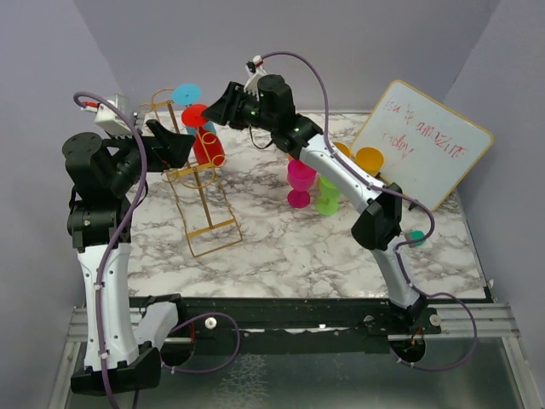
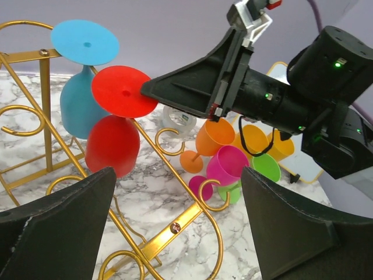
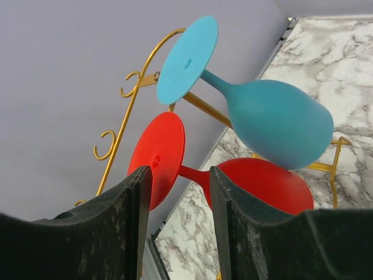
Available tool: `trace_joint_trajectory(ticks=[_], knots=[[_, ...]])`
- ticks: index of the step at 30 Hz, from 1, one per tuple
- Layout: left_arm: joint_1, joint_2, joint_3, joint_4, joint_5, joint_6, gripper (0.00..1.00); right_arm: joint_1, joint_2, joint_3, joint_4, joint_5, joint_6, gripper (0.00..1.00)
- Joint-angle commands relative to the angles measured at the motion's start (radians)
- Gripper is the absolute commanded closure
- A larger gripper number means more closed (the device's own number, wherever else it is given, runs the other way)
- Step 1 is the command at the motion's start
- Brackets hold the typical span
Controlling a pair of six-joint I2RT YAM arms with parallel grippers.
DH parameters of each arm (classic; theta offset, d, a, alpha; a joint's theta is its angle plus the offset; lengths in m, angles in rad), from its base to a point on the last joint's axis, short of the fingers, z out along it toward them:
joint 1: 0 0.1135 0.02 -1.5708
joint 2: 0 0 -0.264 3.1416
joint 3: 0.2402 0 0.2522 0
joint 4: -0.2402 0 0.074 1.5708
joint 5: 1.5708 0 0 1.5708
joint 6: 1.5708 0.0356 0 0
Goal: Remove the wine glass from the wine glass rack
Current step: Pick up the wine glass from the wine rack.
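Red plastic is what we are after: the red wine glass [image 3: 262, 184] hangs foot-up on the wine glass rack [image 2: 175, 227], at the far left of the table [image 1: 298, 247]. A blue glass [image 3: 274, 122] hangs just beside it, so near that we cannot tell whether the bowls touch.

We judge the step in hand to be the grasp itself, not yet the lift. The right gripper [image 3: 178, 175] stands at about half width, one finger over the rim of the red foot and the other on the stem side. A gap shows between them and we see no pad pressed on. The left gripper [image 2: 178, 175] is spread wide and holds nothing, hovering just beside the rack's loops.

Next, we think, the right jaws need to pinch foot or stem firmly. They should then draw the glass outward along the gold arm until the foot clears the curled end; a straight lift would likely catch the wire. The left arm could steady the rack, a light wire thing that looks apt to tip or drag.

Room is tight at the rack, with the blue foot close against the red one, curls on either side and the left fingers close by. Bare marble lies open in front of the rack. The pink, green and orange glasses [image 1: 301, 183] crowd the middle right, with the whiteboard [image 1: 423, 145] beyond them.
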Motion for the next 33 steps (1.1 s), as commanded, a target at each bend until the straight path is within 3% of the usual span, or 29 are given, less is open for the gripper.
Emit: trace_joint_trajectory(ticks=[1,11,15,33], knots=[[-0.004,-0.030,0.001,-0.006,0.055,-0.027,0.11,0.000,0.034,0.039,0.045,-0.067,0.050,0.54],[-0.003,0.003,0.006,-0.003,0.095,-0.036,0.11,0.000,-0.009,-0.010,0.086,-0.062,0.073,0.76],[-0.004,0.007,-0.005,0.000,0.115,-0.038,0.11,-0.004,-0.021,-0.022,0.090,-0.063,0.104,0.89],[-0.003,0.019,-0.010,0.002,0.128,-0.058,0.11,-0.058,-0.130,-0.189,0.237,-0.089,0.360,0.99]])
